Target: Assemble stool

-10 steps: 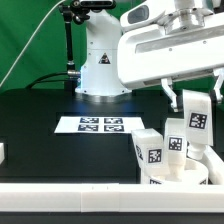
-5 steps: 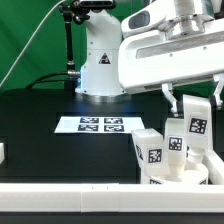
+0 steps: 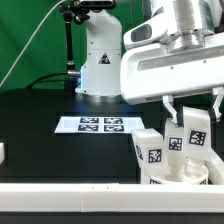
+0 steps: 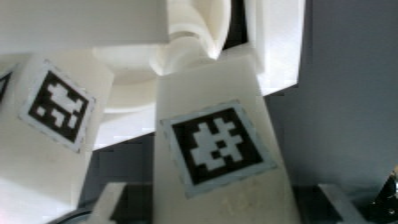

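Gripping an upright tagged leg (image 3: 195, 133), the end effector (image 3: 192, 108) hangs closed over the seat (image 3: 180, 176) at the bench's (image 3: 40, 120) near right, another leg (image 3: 148, 152) just left.

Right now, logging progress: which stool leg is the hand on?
The leg on the exterior view's right, between the hand's fingers; the other two legs stand in the seat.

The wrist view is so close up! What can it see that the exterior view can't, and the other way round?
Only the wrist view shows the tag on the held leg big and close, with its squares easy to see. Only the exterior view shows the marker board and the robot's white base. Both show the held leg and another tagged leg beside it.
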